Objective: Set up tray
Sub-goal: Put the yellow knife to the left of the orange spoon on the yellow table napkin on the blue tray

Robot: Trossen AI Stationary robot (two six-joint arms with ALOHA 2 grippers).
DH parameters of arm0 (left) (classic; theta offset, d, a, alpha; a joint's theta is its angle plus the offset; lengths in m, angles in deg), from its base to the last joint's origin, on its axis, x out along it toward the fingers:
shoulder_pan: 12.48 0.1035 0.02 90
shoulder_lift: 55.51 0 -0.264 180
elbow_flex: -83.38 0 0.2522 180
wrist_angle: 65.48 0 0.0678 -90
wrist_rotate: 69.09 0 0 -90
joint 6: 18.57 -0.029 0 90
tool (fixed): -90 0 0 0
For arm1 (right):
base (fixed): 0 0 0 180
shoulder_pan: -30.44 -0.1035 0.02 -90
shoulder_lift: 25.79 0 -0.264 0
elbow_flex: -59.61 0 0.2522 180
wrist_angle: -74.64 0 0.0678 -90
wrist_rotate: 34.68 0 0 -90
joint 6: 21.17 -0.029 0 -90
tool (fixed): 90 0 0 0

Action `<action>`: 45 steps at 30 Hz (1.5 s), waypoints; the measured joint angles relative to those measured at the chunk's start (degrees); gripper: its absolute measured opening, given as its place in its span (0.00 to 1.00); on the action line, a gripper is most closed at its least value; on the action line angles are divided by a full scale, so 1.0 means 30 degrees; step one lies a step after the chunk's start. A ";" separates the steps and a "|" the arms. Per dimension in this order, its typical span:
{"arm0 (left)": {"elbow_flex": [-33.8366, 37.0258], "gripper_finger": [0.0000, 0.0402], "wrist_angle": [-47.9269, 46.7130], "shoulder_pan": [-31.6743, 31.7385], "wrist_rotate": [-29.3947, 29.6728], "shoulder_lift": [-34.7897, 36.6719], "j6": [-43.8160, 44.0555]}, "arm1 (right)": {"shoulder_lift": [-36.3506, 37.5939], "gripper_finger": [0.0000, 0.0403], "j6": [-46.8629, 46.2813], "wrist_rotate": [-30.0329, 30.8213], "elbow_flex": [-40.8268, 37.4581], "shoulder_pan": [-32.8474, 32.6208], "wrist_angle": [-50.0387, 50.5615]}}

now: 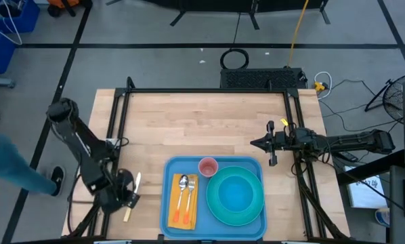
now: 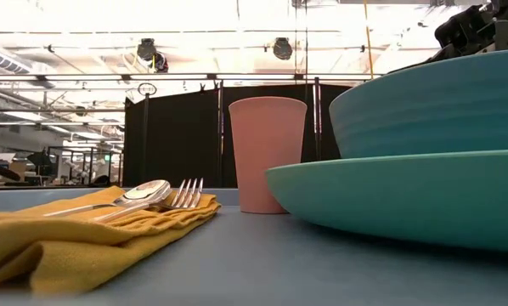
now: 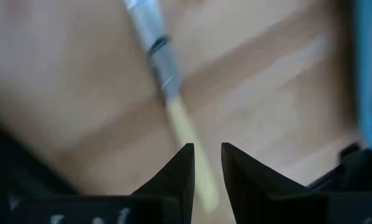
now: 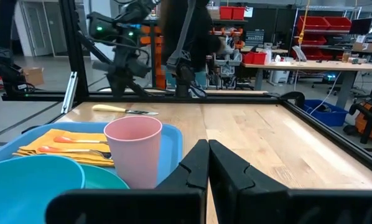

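Four views, listed in turn. High view: tray [image 1: 167,203] sits at the near edge of the table [image 1: 202,129], centre, carrying a yellow napkin [image 1: 182,217] with spoon [image 1: 182,181] and fork [image 1: 191,183] on it, a pink cup [image 1: 208,166], and a turquoise bowl [image 1: 236,195] on a plate [image 1: 257,177]. A knife [image 1: 133,196] lies on bare wood just left of the tray, not yet aboard. My left gripper [image 1: 126,198] is above that knife; my right gripper [image 1: 272,144] waits over the wood, beyond the tray's right corner. Low view: napkin, spoon, fork, cup, bowl and plate all seen from tray level; neither the knife nor the left gripper shows. Left wrist view: the fingers [image 3: 181,171] are still above the knife's pale handle, part open, metal blade running away beyond; they are not yet around it. The tray's blue rim shows at one edge. Right wrist view: right fingers pressed together, holding nothing, cup and tray ahead, knife lying on the far wood by the left arm. Step in hand, as I judge it: pick up the knife and lay it on the tray. To do it well I would centre the handle between the fingers, close firmly before lifting since the handle is thin and lies flat, lift straight, then clear the rim before setting it beside the napkin.
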 joint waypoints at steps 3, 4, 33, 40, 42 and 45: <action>-0.1294 0.23 -0.0730 -0.0249 -0.1951 -0.1536 0.1531 | 0.0007 0.00 0.0007 0.0000 -0.0007 0.0000 -0.0014; -0.1820 0.24 -0.1076 -0.0242 -0.2211 -0.2028 0.1550 | 0.0007 0.00 0.0026 0.0000 -0.0007 0.0000 -0.0022; -0.5378 0.68 -0.3747 0.0102 -0.1510 -0.7652 0.0995 | 0.0001 0.00 0.0031 0.0445 -0.0007 0.0007 -0.0008; -0.5395 0.72 -0.2373 -0.0047 -0.2257 -0.8908 0.1286 | -0.0006 0.00 -0.0015 0.0437 -0.0004 0.0004 0.0006; -0.5425 0.70 -0.2270 -0.0128 -0.2840 -0.9252 0.1439 | 0.0000 0.00 -0.0009 0.0437 -0.0005 0.0007 0.0105; -0.5487 0.65 -0.2161 -0.0313 -0.2945 -0.9689 0.1489 | 0.0000 0.00 0.0030 0.0432 -0.0006 0.0006 0.0009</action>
